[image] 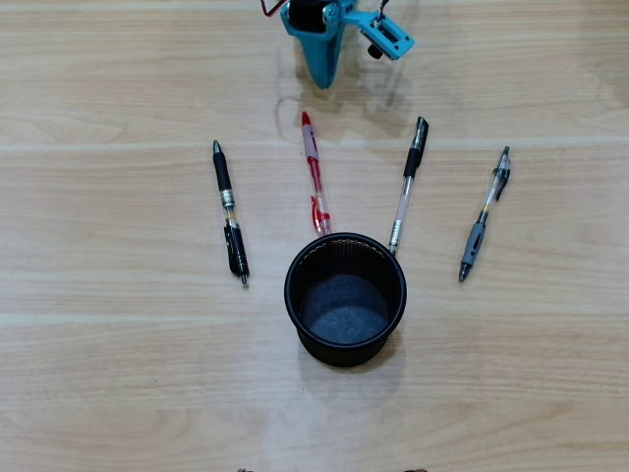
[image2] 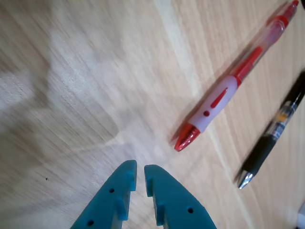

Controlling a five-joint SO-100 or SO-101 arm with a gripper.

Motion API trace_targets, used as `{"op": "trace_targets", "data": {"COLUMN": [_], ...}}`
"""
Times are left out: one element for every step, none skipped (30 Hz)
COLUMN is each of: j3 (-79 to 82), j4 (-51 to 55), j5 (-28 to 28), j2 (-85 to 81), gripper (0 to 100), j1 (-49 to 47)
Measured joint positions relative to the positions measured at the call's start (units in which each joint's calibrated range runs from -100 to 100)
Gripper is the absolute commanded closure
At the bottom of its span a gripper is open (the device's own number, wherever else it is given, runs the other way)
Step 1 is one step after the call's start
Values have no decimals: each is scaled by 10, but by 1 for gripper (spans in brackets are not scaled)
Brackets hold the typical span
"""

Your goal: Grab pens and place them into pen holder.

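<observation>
Four pens lie fanned out on the wooden table in the overhead view: a black pen [image: 230, 212] at left, a red and clear pen [image: 315, 175], a clear pen with a black cap [image: 408, 183] whose lower end touches the holder's rim, and a clear pen with a grey grip [image: 485, 213] at right. The pen holder [image: 345, 298], a round black mesh cup, stands upright and empty below them. My teal gripper [image: 321, 77] hangs at the top edge, just above the red pen's tip. In the wrist view the gripper [image2: 140, 175] is shut and empty, with the red pen [image2: 228, 88] and black pen [image2: 274, 131] to its right.
Bare light wooden tabletop surrounds the pens and holder on all sides. The arm's body with red wires sits at the top edge of the overhead view.
</observation>
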Motion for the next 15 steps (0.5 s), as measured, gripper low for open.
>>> {"op": "trace_targets", "data": {"j3": [0, 0, 0, 0, 0, 0, 0, 0, 0, 0, 0, 0, 0, -1, -5], "j4": [0, 0, 0, 0, 0, 0, 0, 0, 0, 0, 0, 0, 0, 0, 0], "j5": [0, 0, 0, 0, 0, 0, 0, 0, 0, 0, 0, 0, 0, 0, 0], "j2": [0, 0, 0, 0, 0, 0, 0, 0, 0, 0, 0, 0, 0, 0, 1], "gripper": [97, 97, 97, 97, 97, 97, 97, 96, 96, 96, 96, 96, 96, 96, 96], "j1": [4, 8, 13, 15, 17, 17, 17, 17, 17, 17, 20, 26, 29, 30, 30]}}
